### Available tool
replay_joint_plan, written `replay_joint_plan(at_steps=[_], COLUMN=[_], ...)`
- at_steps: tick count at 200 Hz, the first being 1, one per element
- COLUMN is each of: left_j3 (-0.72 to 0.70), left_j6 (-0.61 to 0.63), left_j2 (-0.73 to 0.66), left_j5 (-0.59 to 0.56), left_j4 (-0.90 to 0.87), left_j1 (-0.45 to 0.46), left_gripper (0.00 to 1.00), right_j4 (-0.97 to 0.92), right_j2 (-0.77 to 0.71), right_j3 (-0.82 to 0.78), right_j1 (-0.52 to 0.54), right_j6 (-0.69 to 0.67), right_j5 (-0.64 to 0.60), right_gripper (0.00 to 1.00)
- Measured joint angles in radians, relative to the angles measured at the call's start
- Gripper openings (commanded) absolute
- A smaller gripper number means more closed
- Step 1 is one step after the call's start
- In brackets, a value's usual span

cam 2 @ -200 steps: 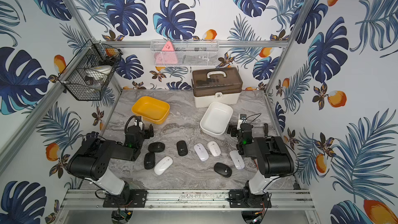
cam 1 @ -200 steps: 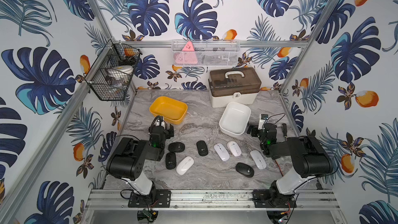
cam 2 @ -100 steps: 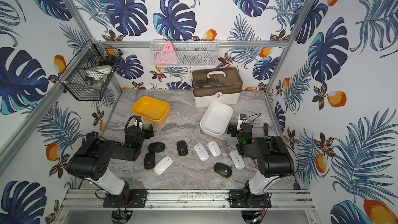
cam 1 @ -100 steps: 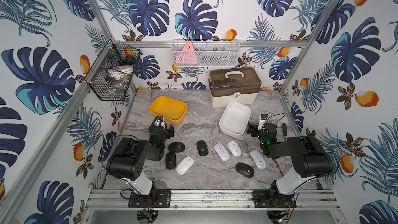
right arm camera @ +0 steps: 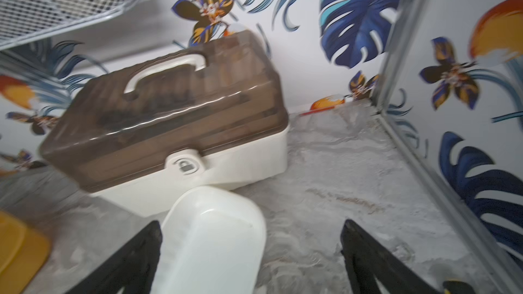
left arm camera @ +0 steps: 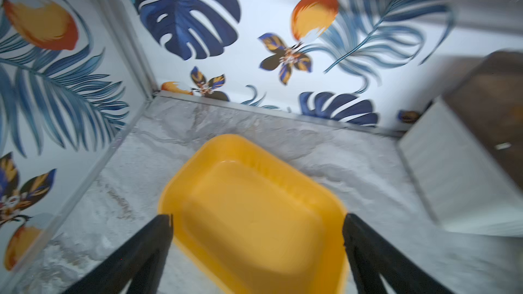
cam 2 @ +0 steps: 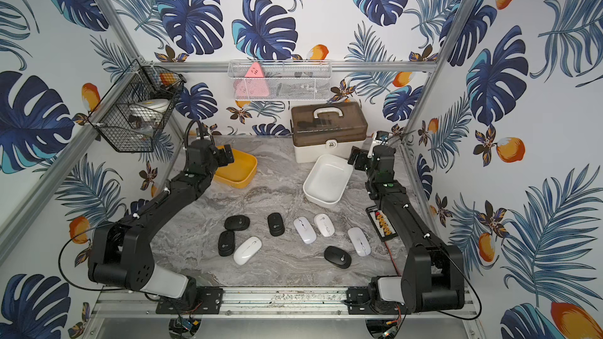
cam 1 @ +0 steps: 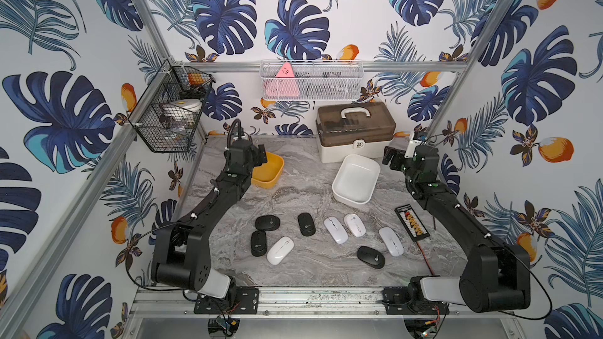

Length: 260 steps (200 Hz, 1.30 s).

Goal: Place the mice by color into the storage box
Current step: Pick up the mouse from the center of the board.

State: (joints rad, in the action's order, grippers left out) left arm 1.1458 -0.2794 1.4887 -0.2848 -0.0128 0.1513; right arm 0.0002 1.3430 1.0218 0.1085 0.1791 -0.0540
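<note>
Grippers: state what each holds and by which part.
Nothing. Left gripper open over the yellow tub, right gripper open by the white tub; both empty.

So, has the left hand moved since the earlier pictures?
Yes. The left hand went toward the back wall; it was short of the yellow bin, now it is above it.

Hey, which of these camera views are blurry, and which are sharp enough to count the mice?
Left wrist view: motion-blurred, the yellow plastic tub soft-edged. Right wrist view: blurred too, the brown-lidded white storage case smeared. Both top views: sharp and evenly lit, all eight oval black and white mice countable.
</note>
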Motion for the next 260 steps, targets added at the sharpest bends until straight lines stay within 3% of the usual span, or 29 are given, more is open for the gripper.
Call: replay_joint_plan(at_steps=[26, 54, 83, 112, 136, 171, 260], left_j3=[0.140, 0.114, 0.018, -0.044, -0.044, -0.044, -0.002], left_j6=[-0.166, -0.314, -0.423, -0.451, -0.435, -0.412, -0.372], left_j2=[-0.039, -0.133, -0.250, -0.337, -0.384, -0.402, -0.402], left_j5=[0.067, 0.173, 0.260, 0.292, 0.314, 0.333, 0.352], left_j4=[-0.399, -0.702, -0.903, -1.014, -1.042, -1.048, -1.017], left_j1=[0.169, 0.301, 0.414, 0.427, 0.431, 0.422, 0.337], left_gripper=[0.99, 0.99, 0.99, 0.99, 0.99, 0.99, 0.99], right_j4=[-0.408, -0.760, -1.028, -1.195, -1.277, -1.317, -1.238], right_j2=[-0.072, -0.214, -0.302, -0.247, -0.148, -0.018, 0.205], right_j3=[0.054, -0.004, -0.066, -0.099, -0.090, -0.093, -0.077], right_j1=[0.130, 0.265, 0.398, 0.559, 0.694, 0.797, 0.810], right_j6=[0.072, 0.163, 0.278, 0.386, 0.442, 0.459, 0.411], right_j5=[0.081, 0.147, 0.160, 0.119, 0.052, -0.021, -0.071], right_gripper=[1.00, 1.00, 1.00, 1.00, 1.00, 1.00, 1.00])
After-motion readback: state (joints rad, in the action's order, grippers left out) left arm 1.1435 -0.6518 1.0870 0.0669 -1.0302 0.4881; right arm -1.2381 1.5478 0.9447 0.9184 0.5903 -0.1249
